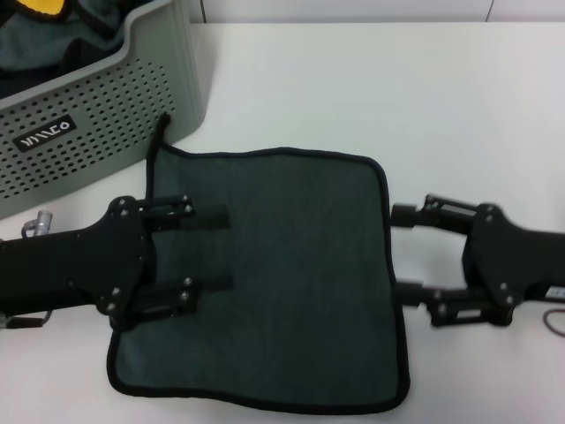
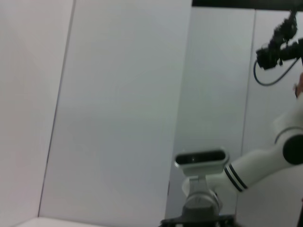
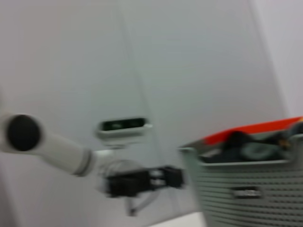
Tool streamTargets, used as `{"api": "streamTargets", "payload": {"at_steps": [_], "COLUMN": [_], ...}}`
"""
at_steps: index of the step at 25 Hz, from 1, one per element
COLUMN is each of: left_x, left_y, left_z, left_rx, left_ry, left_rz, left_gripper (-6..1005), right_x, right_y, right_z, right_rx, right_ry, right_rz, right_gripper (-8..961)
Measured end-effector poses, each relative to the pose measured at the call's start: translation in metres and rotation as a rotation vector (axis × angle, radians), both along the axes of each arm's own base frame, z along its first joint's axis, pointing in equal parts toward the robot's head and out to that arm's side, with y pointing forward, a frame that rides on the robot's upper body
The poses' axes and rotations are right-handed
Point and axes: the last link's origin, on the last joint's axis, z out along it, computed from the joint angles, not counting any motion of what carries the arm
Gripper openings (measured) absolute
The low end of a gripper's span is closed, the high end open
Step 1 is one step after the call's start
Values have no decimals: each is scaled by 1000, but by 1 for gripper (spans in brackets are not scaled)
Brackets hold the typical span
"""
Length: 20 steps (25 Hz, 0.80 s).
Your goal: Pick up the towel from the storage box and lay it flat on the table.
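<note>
The towel point(image 1: 291, 265) lies spread flat on the white table point(image 1: 371, 79), dark grey-green face up, its black corner loop point(image 1: 160, 132) pointing at the storage box point(image 1: 106, 115) at the far left. My left gripper point(image 1: 227, 250) is open, with both fingers over the towel's left part. My right gripper point(image 1: 399, 253) is open, its fingertips at the towel's right edge. The box also shows in the right wrist view point(image 3: 251, 189), with my left gripper point(image 3: 176, 177) beside it. The left wrist view shows mostly walls and my own body.
The box holds more cloth, dark and yellow point(image 1: 53, 26). A thin cable loop point(image 1: 556, 322) hangs from my right arm. The towel's near edge lies close to the table's front edge.
</note>
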Motion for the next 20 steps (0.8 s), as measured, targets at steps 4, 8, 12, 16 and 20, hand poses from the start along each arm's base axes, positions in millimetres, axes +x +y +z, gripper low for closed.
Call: {"api": "streamTargets", "payload": {"at_steps": [4,8,12,16,20], "left_x": [-3,-3,-4,-5,-6], "left_y": [3,5,8,13,19], "left_z": [5,8,11,15,15], "left_rx": [-15,3,-9,-27,-38], "left_ry": [27,42,55,71,97], "left_rz": [0,-7,10,28,59], "left_gripper": [570,572,573,575,575], "right_x": [-10,-24,-29,-30,-34], "right_y": [-5,-6,-7,-7,-2], "right_z": [-10,-21,-22,-21,-19], "right_rx": [-38,-49,-63,-66,-53], "right_ry": [10,22,26,36,41], "right_rz": [51,105,133,135,143], "right_gripper": [872,872,872,872,872]}}
